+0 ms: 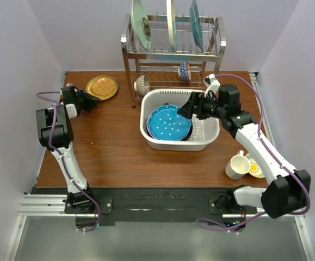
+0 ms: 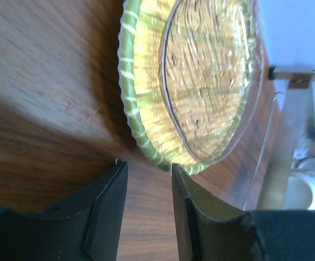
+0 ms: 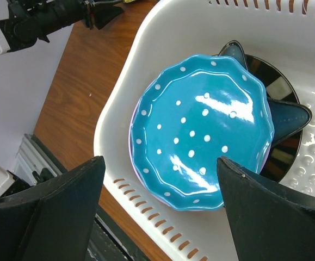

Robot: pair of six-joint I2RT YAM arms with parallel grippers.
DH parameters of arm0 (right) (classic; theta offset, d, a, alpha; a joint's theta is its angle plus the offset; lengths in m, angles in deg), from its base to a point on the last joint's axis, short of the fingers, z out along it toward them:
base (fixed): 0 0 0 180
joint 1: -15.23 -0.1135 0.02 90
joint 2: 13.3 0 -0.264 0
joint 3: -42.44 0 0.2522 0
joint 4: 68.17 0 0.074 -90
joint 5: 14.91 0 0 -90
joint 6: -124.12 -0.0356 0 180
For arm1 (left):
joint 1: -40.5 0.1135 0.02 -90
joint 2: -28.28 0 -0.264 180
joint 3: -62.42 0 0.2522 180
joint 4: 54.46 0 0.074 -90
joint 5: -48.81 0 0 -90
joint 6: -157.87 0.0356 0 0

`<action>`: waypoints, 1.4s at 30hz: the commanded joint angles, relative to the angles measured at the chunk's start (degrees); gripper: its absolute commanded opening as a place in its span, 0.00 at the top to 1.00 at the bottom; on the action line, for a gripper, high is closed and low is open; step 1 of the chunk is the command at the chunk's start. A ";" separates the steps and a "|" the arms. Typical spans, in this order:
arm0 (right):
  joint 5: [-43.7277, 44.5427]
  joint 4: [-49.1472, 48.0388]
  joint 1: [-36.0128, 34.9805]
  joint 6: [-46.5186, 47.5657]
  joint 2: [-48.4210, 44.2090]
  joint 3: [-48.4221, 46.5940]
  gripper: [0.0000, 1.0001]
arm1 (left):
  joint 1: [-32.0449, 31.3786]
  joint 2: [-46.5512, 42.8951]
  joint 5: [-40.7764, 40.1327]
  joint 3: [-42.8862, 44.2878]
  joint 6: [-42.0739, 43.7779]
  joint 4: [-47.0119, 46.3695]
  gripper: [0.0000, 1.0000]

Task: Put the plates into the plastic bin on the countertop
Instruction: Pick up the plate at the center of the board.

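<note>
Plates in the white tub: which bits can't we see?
Right wrist view: the blue dotted plate covers most of the star-shaped plate; the stack beneath can't be counted.
Left wrist view: the amber plate has its far side cut off by the top edge.

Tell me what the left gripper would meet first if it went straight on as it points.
Most likely the green rim of the amber patterned plate, lying on the countertop just ahead of the open left gripper. Depth is unclear, but the rim looks very close.
</note>
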State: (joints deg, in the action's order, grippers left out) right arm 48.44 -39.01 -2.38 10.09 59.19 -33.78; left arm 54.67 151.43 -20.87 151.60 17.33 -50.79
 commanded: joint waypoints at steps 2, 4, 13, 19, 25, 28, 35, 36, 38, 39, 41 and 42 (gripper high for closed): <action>-1.56 -1.78 0.03 -0.14 -0.33 -0.56 0.13 | 1.47 4.20 1.65 -2.82 -4.38 -7.22 0.57; -1.73 -1.42 -0.06 -0.05 -0.15 -0.65 0.13 | 1.56 5.51 2.36 -3.00 -5.70 -8.89 0.58; -1.65 -0.63 -0.06 0.21 -0.33 -0.83 0.13 | 1.65 9.74 3.33 -2.47 -7.46 -10.92 0.95; -1.91 -0.90 -0.06 -0.05 -0.42 -0.39 0.13 | 1.82 8.33 3.77 -4.92 -7.90 -12.32 1.00; -2.61 -1.86 -0.15 -0.84 -0.77 0.23 0.13 | 1.73 4.91 4.91 -8.70 -8.96 -14.08 1.00; -2.96 -2.30 0.03 -1.37 -0.86 0.32 0.13 | 1.73 2.62 5.70 -11.43 -9.57 -15.22 1.00; -3.93 -3.18 -0.06 -2.25 -1.12 1.11 0.13 | 1.73 -6.15 4.39 -18.72 -8.26 -15.93 1.00; -3.84 -3.36 0.03 -2.42 -1.21 1.28 0.13 | 1.73 -7.13 3.34 -19.16 -7.82 -15.58 1.00; -4.19 -3.44 -0.06 -2.60 -1.21 1.55 0.13 | 1.82 -10.02 2.02 -19.69 -5.63 -13.83 1.00; -4.20 -3.71 -0.06 -2.69 -1.30 1.72 0.13 | 1.73 -11.08 0.01 -19.78 -4.83 -12.86 1.00; -4.46 -3.97 -0.06 -3.12 -1.21 1.99 0.13 | 1.82 -14.58 -2.37 -20.13 -2.38 -10.66 1.00; -4.63 -4.23 -0.06 -3.21 -1.21 2.16 0.13 | 1.82 -15.74 -5.08 -20.13 -1.32 -10.13 1.00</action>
State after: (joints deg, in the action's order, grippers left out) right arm 45.47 -40.37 -2.38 8.08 59.17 -32.34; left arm 56.22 142.62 -17.79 132.04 9.02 -64.91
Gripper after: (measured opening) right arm 0.869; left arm 0.128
